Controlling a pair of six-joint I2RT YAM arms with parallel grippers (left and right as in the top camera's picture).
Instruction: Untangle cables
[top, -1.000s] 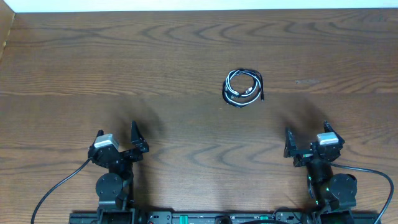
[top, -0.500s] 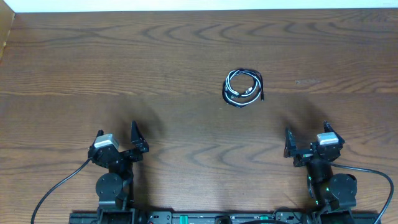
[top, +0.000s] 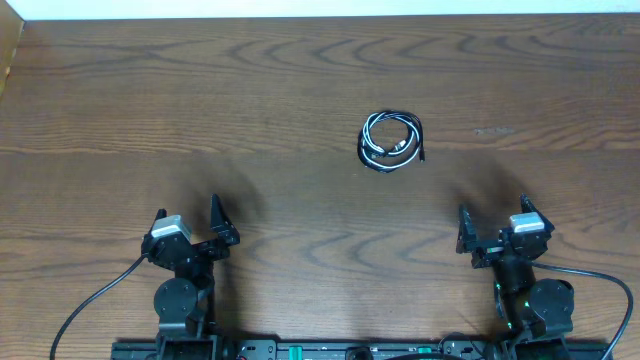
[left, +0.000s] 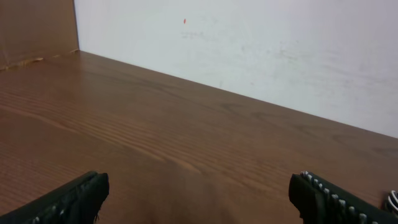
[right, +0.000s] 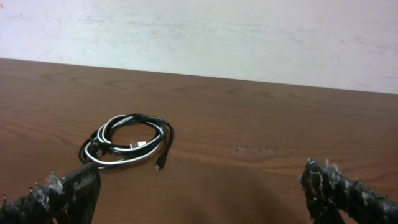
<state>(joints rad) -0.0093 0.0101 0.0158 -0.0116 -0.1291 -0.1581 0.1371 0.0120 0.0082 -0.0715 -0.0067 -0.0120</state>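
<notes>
The cables (top: 391, 142) lie in a small coil of black and white cords on the wooden table (top: 300, 90), right of centre. The coil shows in the right wrist view (right: 126, 140) with a small black plug end (right: 160, 165) sticking out. A sliver of it shows at the right edge of the left wrist view (left: 393, 200). My left gripper (top: 188, 226) is open and empty near the front left. My right gripper (top: 492, 224) is open and empty near the front right, well short of the coil.
A white wall (right: 199, 37) runs behind the table's far edge. A brown board (left: 37, 28) stands at the far left corner. Thick black arm wires (top: 90, 305) trail off both grippers' wrists at the front.
</notes>
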